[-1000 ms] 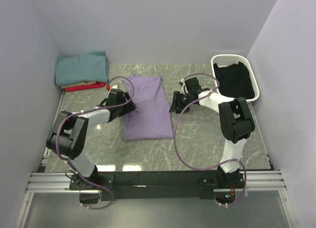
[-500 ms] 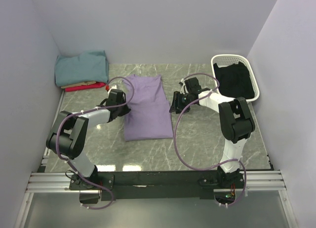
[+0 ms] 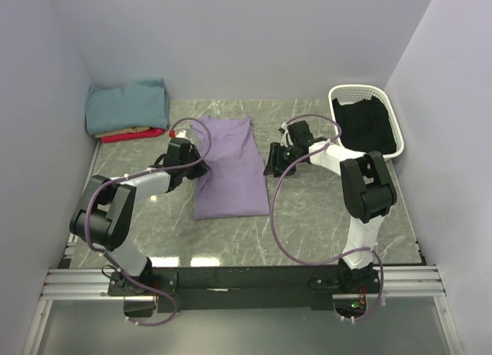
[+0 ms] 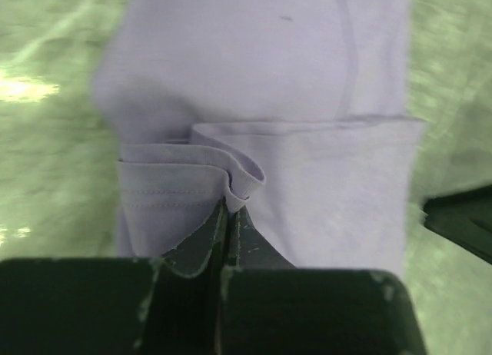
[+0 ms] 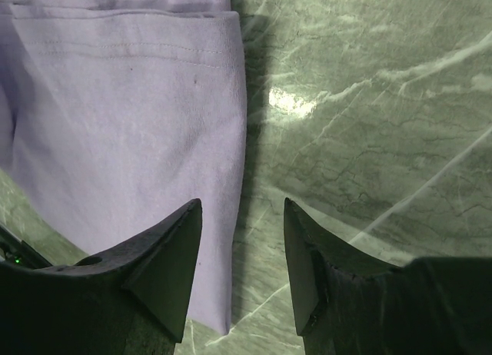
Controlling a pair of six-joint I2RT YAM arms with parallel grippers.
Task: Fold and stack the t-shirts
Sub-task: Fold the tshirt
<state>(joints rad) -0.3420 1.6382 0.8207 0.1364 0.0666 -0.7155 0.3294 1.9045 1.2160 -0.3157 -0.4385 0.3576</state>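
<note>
Along one edge of the lavender t-shirt [image 3: 231,174], left hand [image 4: 230,210] clamped on its fold.

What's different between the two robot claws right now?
The left gripper is shut, pinching a fold at the lavender t-shirt's left edge; the right gripper is open, gripping nothing. The left holds cloth; the right is poised at the opposite edge. Both face the same shirt.

The plain lavender-purple cloth t-shirt [image 3: 229,170] is one even colour with no pattern. The folded teal cloth shirt [image 3: 127,105], folded tan cloth shirt [image 3: 121,131] and folded red cloth shirt [image 3: 134,137] are plain too. The grey-green marble desk [image 3: 307,209] has pale veins. The white perforated plastic basket [image 3: 357,88] holds black cloth [image 3: 369,128]. The left pincer [image 4: 229,210] and right pincer [image 5: 242,213] are black.
</note>
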